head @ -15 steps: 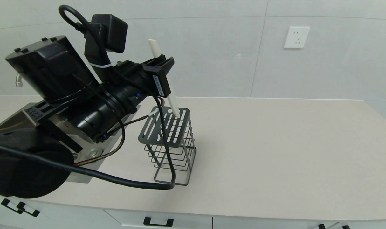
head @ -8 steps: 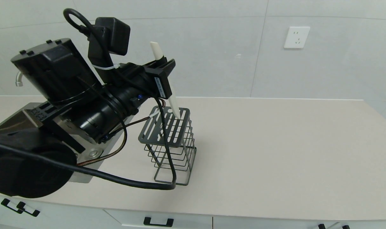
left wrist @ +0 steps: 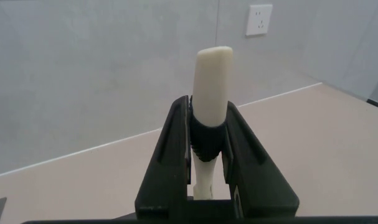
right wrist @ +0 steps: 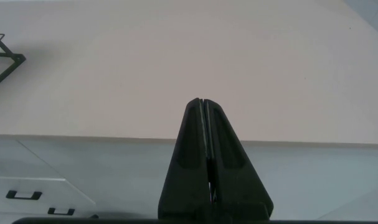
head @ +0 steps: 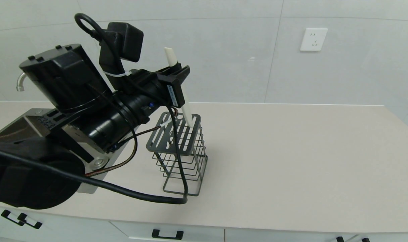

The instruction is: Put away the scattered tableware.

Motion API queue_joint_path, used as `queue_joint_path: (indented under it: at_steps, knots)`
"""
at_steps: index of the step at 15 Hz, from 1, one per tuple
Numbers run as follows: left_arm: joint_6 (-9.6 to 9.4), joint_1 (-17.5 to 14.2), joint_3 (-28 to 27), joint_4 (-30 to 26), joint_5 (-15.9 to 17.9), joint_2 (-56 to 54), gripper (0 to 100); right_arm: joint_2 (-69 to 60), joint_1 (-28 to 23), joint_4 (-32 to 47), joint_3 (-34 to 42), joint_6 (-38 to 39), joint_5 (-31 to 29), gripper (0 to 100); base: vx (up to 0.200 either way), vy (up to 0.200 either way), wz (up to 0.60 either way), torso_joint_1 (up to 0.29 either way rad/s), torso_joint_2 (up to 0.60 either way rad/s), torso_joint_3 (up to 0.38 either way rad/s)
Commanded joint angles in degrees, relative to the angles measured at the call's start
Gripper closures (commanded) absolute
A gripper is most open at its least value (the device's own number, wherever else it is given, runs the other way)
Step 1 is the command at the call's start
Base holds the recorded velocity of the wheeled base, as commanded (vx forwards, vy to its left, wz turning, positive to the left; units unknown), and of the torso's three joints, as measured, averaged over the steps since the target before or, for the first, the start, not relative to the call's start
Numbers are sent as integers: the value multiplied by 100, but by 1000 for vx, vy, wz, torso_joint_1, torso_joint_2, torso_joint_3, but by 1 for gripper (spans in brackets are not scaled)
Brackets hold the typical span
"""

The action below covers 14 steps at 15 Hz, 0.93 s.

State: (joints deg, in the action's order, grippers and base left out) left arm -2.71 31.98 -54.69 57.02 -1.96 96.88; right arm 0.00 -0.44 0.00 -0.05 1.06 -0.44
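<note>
Utensil (head: 188, 112): white, slender, held above the wire rack (head: 178, 148), tilted with its upper end leaning toward the sink side; its lower end meets the rack's slotted top (head: 167, 137) at the back corner away from the sink; whether it sits inside a slot cannot be told.
Left gripper (head: 177, 70): above the rack, fingers (left wrist: 176, 143) clenched around the utensil's shaft, with the blunt upper end sticking out past them.
Wire rack: dark grey, upright on the tabletop (head: 291, 161), just beside the sink (head: 9, 129).
Right gripper (right wrist: 205, 109): well apart from the rack, over the tabletop's front edge, its fingers (right wrist: 223, 143) pressed together with nothing between them.
Faucet (head: 19, 81): behind the sink, on the far side of it from the rack.
Wall outlet (head: 313, 39): white, on the wall well apart from the rack.
Drawer handle (head: 167, 234): black, on the cabinet front below the rack.
</note>
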Motion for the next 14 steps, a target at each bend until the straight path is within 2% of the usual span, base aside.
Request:
queue_joint_path:
  at_steps: [1,14]
  knots:
    - [-2,-7,-16,3,-6,42,100,9,0,0,5,-1,0,100,0,0,0,0,0,0]
    - [7,2,63,11,12,340,100,9,0,0,5,-1,0,100,0,0,0,0,0,0]
